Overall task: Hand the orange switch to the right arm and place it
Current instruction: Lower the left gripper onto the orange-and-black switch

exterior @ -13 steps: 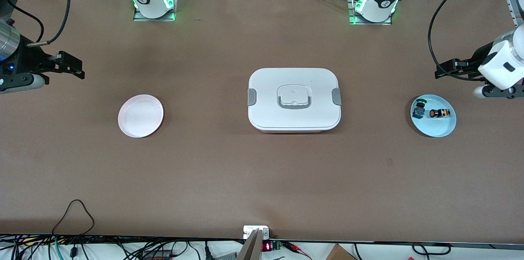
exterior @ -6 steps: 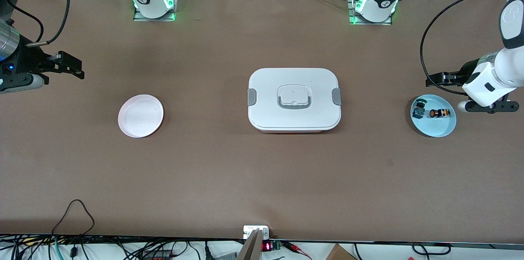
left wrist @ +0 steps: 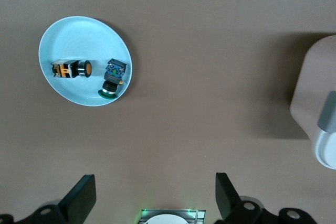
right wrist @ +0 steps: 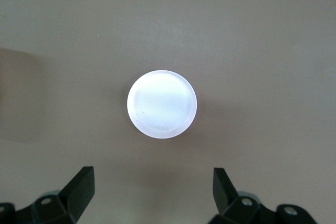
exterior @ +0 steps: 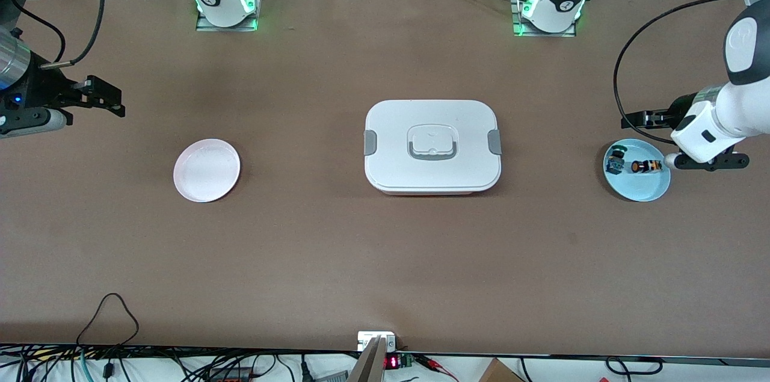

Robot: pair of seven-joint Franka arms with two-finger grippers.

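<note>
— What do you count on my bench (exterior: 313,249)?

— Two plates: one pale blue plate (exterior: 641,187) and one pink plate (exterior: 206,170). Two switches lie in the blue one: one orange switch (exterior: 645,166) and one green-and-blue switch (exterior: 615,160).

— Anything else?

— One white lidded box (exterior: 432,145). I also count two arms, each with one claw: left claw (left wrist: 153,203), right claw (right wrist: 152,195).

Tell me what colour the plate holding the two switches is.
Light blue. The plate shows best in the left wrist view, with the orange switch lying in it.
</note>
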